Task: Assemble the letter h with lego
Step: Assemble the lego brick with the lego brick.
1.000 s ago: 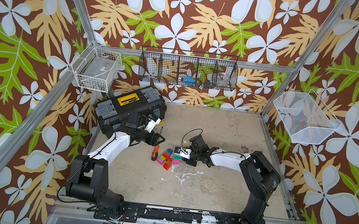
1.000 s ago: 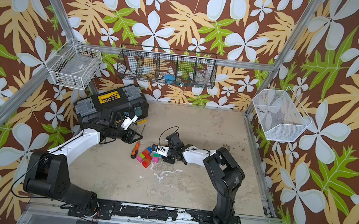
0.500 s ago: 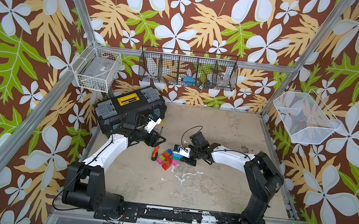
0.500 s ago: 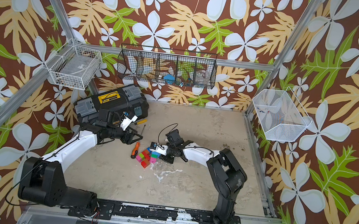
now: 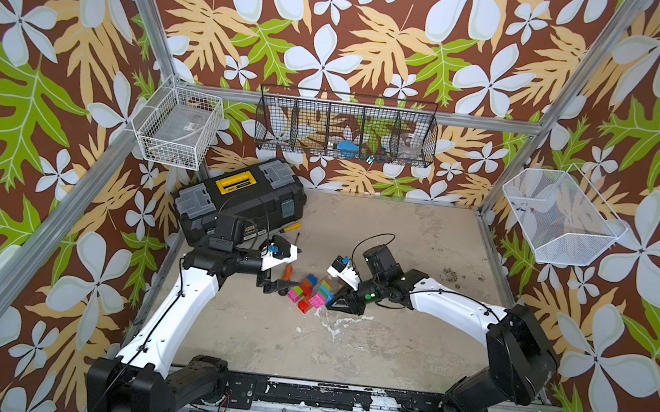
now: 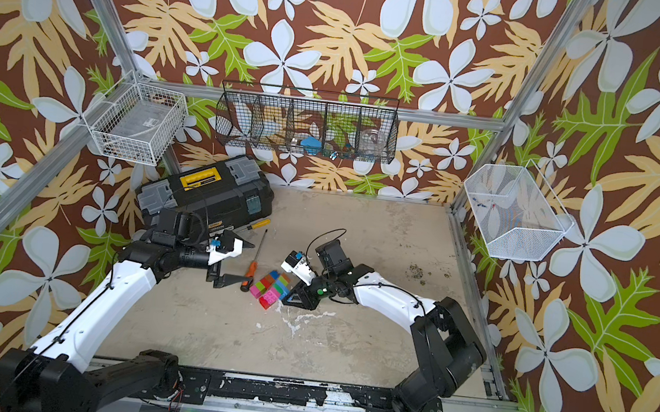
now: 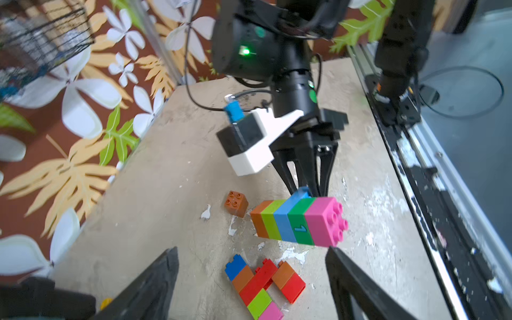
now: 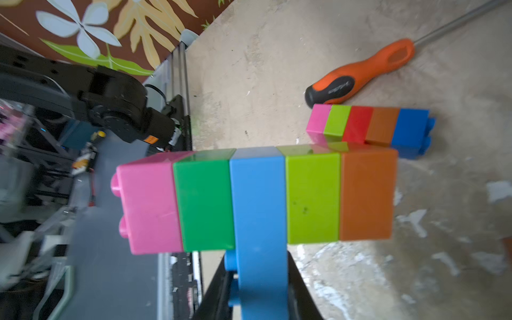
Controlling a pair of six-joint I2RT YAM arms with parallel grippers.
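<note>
A striped lego column (image 7: 296, 221) of pink, green, blue, lime and orange bricks lies sideways, seemingly a little off the table. My right gripper (image 7: 304, 188) is shut on its long blue brick (image 8: 259, 221). In both top views the column (image 5: 323, 292) sits at the right of the pile. A second joined cluster (image 7: 260, 288) of blue, orange, red, lime and pink lies flat on the table, in front of my left gripper (image 7: 249, 257). That gripper is open and holds nothing. One loose orange brick (image 7: 236, 203) rests beyond it. The letter h shows as a finished shape in this flat cluster.
An orange-handled screwdriver (image 8: 360, 72) lies right beside the bricks, under my left gripper (image 6: 249, 261). A black toolbox (image 5: 241, 200) stands at the back left, with a yellow-handled screwdriver (image 5: 292, 227) by it. Wire baskets (image 5: 345, 127) hang on the walls.
My left gripper's jaws have spread much wider and sit higher above the table. The right gripper has lifted the striped column higher.
</note>
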